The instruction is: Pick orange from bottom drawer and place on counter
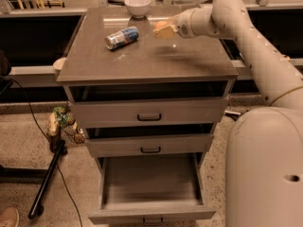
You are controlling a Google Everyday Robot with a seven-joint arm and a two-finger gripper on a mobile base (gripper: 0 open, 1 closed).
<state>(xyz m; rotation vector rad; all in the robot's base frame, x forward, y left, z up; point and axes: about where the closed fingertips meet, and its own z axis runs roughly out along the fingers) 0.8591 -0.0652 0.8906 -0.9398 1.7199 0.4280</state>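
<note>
Black against the speckled floor (19,141), a stand leg (45,186) slants across the far left. A small netted bundle (64,124) sits just beside the cabinet's lower left corner.

The cabinet fills the middle. Its worktop (142,63) is a glossy grey-brown slab that slightly overhangs three grey drawers. On the left half of the worktop a blue-and-white can (122,37) lies on its side, set diagonally. Further back, near the rear edge, a white bowl (138,6) stands upright, well apart from the can.

To the right of the bowl, the gripper (164,30) hangs over the rear right part of the worktop, reaching in from the right. Its jaws are closed around the orange (160,24), and only the top of the fruit peeks out above the pale yellow pads (165,32). The orange appears held up off the surface, with a faint shadow on the slab below it.

Under the worktop, the top drawer (149,112) and middle drawer (150,146) show flat fronts with small dark handles. The bottom drawer (151,183) is pulled far out, its plain grey inside in view.

The white arm (251,41) runs from the gripper down to the right, to the robot's bulky white body (265,169) at the right edge.
</note>
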